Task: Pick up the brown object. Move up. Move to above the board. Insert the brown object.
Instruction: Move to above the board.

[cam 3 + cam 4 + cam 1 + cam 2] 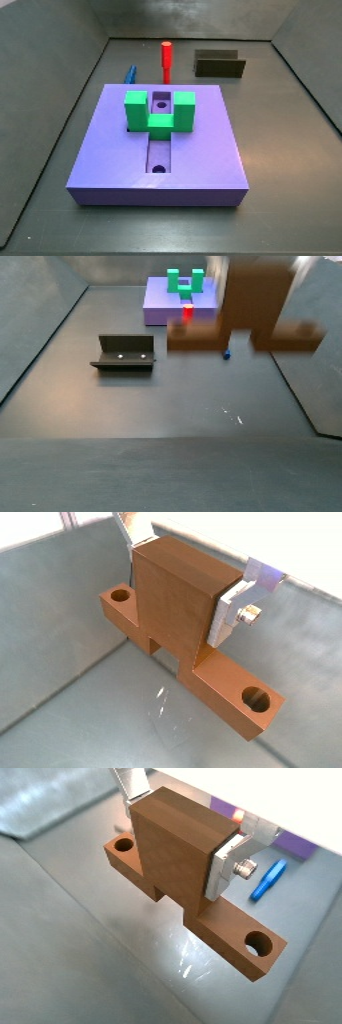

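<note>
While my jaws [181,597] are clamped on the brown object [181,632], I have it by the wide flat bar, one silver plate against each narrow side face, in both wrist views. Its crosspiece hangs just below my pads with a round hole at each end, clear of the grey floor [80,682] beneath. I judge it stiff and solid, not fragile; it looks light enough for a pinch grip, though its smooth faces might slip if I tilt it. Holding high on the bar suits insertion, since it leaves the lower end free. In a side view the piece [261,316] shows large and blurred, hanging above the floor, with the fixture [124,353] well apart from it. Farther out lies the board [160,150] with its green bracket [159,110], slot uncovered; a red peg [166,60], a blue piece [131,73] and a dark olive block [219,65] stand beyond it.
</note>
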{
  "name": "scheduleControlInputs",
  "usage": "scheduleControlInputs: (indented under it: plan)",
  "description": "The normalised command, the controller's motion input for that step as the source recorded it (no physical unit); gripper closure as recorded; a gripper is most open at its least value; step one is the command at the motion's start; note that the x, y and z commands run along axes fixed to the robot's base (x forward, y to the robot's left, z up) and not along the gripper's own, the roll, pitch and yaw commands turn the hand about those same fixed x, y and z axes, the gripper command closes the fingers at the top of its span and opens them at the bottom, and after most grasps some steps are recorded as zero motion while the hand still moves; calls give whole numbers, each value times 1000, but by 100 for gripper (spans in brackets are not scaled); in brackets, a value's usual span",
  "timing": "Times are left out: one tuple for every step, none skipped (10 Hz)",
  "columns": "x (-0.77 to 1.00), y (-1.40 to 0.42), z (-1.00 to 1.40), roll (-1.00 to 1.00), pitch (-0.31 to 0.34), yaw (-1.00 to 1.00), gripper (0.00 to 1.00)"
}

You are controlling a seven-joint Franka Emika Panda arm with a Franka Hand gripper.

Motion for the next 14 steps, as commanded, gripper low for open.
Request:
scheduleControlInputs:
  plan:
    - [21, 8, 1400, 1, 37, 5, 100]
    - [34, 12, 622, -8, 90, -3, 100]
    - [32, -2, 262, 11, 84, 2, 100]
    - [151, -1400, 135, -76, 179, 46, 100]
    - [149, -1400, 135, -23, 159, 45, 100]
    - [145, -1400, 135, 1, 116, 40, 100]
    - [141, -1400, 136, -29, 24, 18, 100]
    - [136, -1400, 137, -17, 16, 12, 100]
    - [137, -1400, 139, -2, 17, 15, 100]
    - [137, -1400, 142, -27, 20, 10, 100]
    - [141, -1400, 152, 10, 33, 7, 100]
    - [145, -1400, 156, 3, 53, 6, 100]
    - [153, -1400, 159, -18, 69, 6, 100]
    - [183, -1400, 163, -2, 106, 7, 100]
